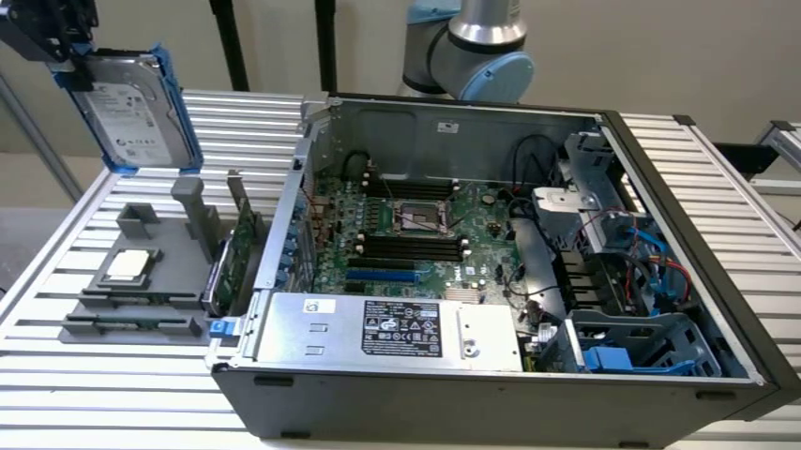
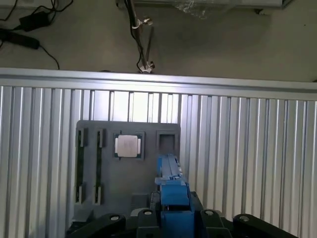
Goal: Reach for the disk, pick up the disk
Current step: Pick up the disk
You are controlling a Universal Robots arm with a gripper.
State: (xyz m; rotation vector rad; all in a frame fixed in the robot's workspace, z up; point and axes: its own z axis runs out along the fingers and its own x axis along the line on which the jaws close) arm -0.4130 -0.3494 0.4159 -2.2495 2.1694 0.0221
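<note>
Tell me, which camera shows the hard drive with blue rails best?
The exterior view: the disk shows its labelled face and blue rails, held up by the gripper. The wrist view sees it edge-on, mostly blue plastic.

Desk (image 1: 75, 375): ribbed aluminium slats, silver, with glare on a few slats. Wall (image 1: 676, 66): plain, pale beige. Two black poles (image 1: 229, 42) stand behind the desk. Floor (image 2: 223, 44): grey-brown, matte, with a black adapter (image 2: 30, 21) and cables (image 2: 49, 54) lying on it. Light even, diffuse.
</note>
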